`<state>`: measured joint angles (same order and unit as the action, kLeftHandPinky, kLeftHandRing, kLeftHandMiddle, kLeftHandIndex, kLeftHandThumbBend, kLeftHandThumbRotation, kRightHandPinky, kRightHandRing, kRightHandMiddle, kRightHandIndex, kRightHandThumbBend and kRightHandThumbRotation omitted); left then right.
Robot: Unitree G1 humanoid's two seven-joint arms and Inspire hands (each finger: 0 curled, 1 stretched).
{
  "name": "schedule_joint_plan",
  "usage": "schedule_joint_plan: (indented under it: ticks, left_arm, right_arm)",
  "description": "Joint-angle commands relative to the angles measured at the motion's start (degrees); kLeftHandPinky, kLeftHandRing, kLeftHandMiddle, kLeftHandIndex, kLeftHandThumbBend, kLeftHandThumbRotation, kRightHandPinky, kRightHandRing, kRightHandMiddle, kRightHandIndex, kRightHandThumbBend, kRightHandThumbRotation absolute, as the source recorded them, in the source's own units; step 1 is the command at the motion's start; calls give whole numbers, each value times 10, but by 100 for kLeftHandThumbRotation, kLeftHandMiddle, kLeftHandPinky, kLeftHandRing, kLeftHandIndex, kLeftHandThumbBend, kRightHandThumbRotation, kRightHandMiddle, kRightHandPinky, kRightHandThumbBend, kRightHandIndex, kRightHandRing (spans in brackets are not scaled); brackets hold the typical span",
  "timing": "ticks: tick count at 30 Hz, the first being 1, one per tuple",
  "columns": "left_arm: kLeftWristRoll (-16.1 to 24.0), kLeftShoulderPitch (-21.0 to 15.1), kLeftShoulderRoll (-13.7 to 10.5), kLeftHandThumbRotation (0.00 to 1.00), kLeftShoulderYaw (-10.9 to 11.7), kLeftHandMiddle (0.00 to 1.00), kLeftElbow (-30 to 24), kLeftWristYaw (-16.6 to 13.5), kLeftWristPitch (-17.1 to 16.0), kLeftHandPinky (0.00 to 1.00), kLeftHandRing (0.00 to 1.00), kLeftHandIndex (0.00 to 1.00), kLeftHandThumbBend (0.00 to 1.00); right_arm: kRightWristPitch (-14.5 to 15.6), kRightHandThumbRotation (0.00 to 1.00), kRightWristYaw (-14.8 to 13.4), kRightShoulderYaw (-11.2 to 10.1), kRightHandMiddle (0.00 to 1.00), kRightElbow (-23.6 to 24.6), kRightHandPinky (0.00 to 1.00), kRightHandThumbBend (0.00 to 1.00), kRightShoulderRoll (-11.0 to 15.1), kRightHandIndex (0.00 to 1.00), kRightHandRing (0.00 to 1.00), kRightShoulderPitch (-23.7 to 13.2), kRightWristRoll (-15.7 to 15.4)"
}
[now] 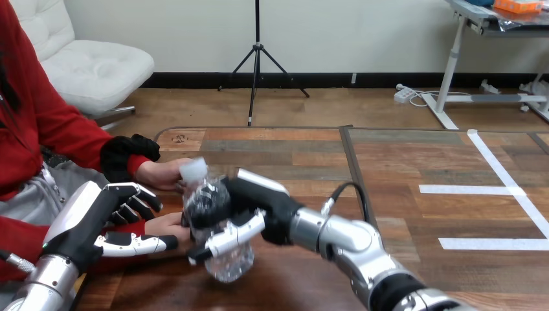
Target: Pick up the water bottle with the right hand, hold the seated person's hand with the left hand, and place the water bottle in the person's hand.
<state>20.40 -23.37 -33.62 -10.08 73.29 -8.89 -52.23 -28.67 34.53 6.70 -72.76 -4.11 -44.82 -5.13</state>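
Two hands over wooden table (414, 162): right hand (259, 201) clenched round water bottle (230, 262), left hand (90, 223) open-fingered by person's nearer hand (165, 225).

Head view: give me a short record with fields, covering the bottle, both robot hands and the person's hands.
water bottle: tilted, white cap toward the person, above the table
right hand: fingers and thumb curled round the water bottle
left hand: beside the person's nearer hand; whether it holds it cannot be told
person's nearer hand: next to the bottle's left side
person's farther hand: on the table just behind the cap
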Motion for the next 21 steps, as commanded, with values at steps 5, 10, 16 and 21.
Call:
schedule_joint_plan:
  ticks: [5, 10, 16, 21]
  left_arm:
    - [-8, -6, 17, 29, 4, 52, -51, 14, -36, 44, 47, 53, 91]
    - [-1, -6, 14, 29, 0, 52, -52, 9, -43, 44, 48, 53, 91]
    - [3, -6, 11, 30, -2, 52, -53, 7, -49, 44, 48, 53, 91]
    - [1, -3, 10, 31, -1, 52, -55, 12, -50, 44, 48, 53, 91]
  right_arm:
    - [-4, 0, -55, -42, 41, 4, 26, 94, -3, 44, 33, -175, 22]
    - [7, 0, -66, -39, 41, -3, 27, 93, 1, 44, 33, -184, 17]
    - [14, 0, -83, -32, 41, -10, 27, 92, 7, 45, 34, -190, 7]
    - [23, 0, -95, -28, 41, -17, 27, 92, 10, 45, 34, -193, 0]
